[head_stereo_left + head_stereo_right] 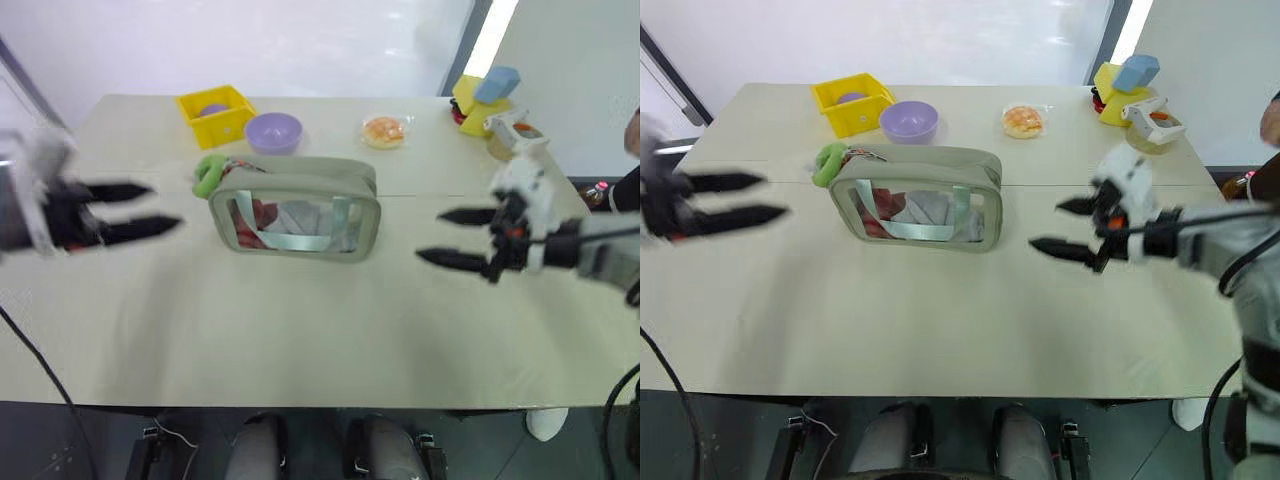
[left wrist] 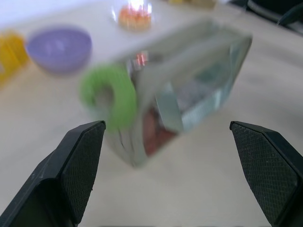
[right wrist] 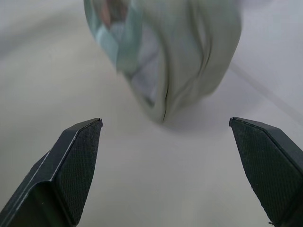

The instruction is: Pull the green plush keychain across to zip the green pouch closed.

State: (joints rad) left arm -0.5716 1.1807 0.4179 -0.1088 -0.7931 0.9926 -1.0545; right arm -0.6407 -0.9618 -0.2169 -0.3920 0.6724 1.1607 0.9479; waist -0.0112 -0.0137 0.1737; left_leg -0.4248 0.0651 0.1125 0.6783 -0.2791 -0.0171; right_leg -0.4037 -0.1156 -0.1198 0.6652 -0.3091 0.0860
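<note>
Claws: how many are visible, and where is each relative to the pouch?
2. The left claw is off the green pouch's keychain end; the right claw is off its opposite end. Both open, apart from it.

The left gripper [image 1: 145, 210], two black tapered fingers on a pale wrist block, reaches in from the robot's left side, pointing toward the middle and held roughly level above the surface; its fingers stand spread wide with nothing between them. The right gripper [image 1: 448, 237], black fingers on a white and grey wrist with small orange marks, reaches in from the opposite side, pointing toward the middle and tipped slightly downward, fingers likewise spread wide and empty. The two grippers face each other, well apart
</note>
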